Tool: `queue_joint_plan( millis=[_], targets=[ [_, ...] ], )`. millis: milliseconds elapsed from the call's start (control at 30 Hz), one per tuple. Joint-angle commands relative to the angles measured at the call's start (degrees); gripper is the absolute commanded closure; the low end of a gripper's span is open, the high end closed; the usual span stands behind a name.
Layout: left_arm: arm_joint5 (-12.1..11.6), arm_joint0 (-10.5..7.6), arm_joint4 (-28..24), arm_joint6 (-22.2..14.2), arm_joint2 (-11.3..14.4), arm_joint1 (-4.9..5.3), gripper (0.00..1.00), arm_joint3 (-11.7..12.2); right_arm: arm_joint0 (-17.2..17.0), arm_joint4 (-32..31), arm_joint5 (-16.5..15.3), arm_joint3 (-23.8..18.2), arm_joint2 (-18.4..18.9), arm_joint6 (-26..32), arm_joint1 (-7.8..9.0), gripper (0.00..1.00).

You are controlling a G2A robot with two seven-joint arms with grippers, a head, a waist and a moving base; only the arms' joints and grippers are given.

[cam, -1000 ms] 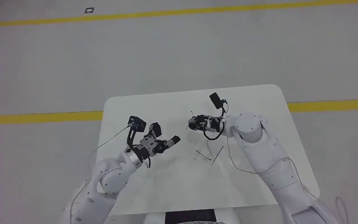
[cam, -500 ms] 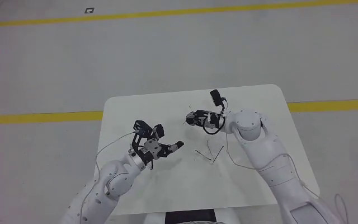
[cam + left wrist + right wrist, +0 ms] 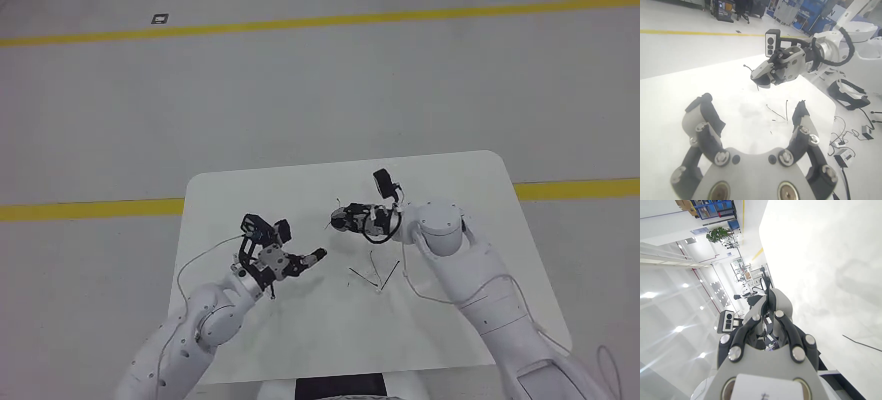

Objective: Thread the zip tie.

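The right gripper (image 3: pixel 759 81) is clenched on a black zip tie (image 3: pixel 748 68). The jaws are pressed together around the strap. The head end of the zip tie projects from one side of the fingertips, and a short length of tail hangs from the other side. The right wrist view shows the same gripper (image 3: pixel 768 298) with its jaws pressed together. In the top view, the right gripper (image 3: pixel 338 220) is raised above the table (image 3: pixel 240 195) near its centre.

The left gripper (image 3: pixel 753 113) is released. Its two fingers (image 3: pixel 706 111) are spread wide apart, and nothing is between them. In the top view, the left gripper (image 3: pixel 300 248) is near the right gripper but apart from it, and the open jaws point towards the held zip tie.

The loose zip ties (image 3: pixel 776 113) lie flat on the table, on the robot's side of the right gripper. In the top view, the loose zip ties (image 3: pixel 375 272) form a small crossed group. Neither gripper touches them. The table is white with rounded corners.
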Motion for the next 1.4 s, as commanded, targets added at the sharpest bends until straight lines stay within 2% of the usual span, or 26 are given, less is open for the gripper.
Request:
queue_joint_plan(
  millis=[0,33,333,433,533,600,967,1200,1233,1367],
  targets=[
    [-0.56,-1.09,0.4,1.04,0.92,-0.3,0.0,0.82,0.46,0.64,0.0,0.51,-0.68,-0.42,0.03,1.0],
    [-0.66,-1.65,1.15,1.44,1.21,-0.39,0.0,1.08,0.63,0.94,0.0,0.6,-0.94,-0.67,0.06,1.0],
    [-0.51,-1.63,1.11,1.3,1.39,-0.44,0.0,1.09,0.56,1.03,-0.13,0.56,-0.99,-1.13,0.07,1.0],
    [-1.35,-1.89,1.11,0.39,1.97,-0.54,0.0,1.92,-0.18,1.68,-0.86,-0.29,-1.47,-2.44,-0.01,1.0],
    [-1.05,-2.24,0.69,0.5,2.39,-0.74,0.0,2.98,-0.08,2.47,-0.77,-0.67,-1.81,-2.45,-0.05,1.0],
    [0.37,-2.6,1.76,0.25,2.29,-0.78,0.0,3.17,-0.01,2.85,-0.65,-0.85,-1.92,-2.52,-0.04,1.0],
    [0.77,-2.71,2.45,0.95,2.77,-0.97,0.0,3.29,-0.88,3.09,-1.36,-1.7,-2.07,-3.97,-0.02,1.0],
    [0.08,-2.67,3.52,2.06,3.27,-1.12,0.0,4.25,-1.24,2.92,-1.47,-2.47,-1.85,-4.91,0.27,1.0],
    [0.0,-2.66,3.64,2.18,3.22,-1.11,0.01,4.35,-1.31,2.92,-1.52,-2.58,-1.75,-4.97,0.32,1.0],
    [-0.17,-2.61,4.48,2.75,3.04,-1.09,0.35,4.49,-1.61,2.82,-1.71,-3.04,-1.49,-5.19,0.53,1.0]
  ],
)
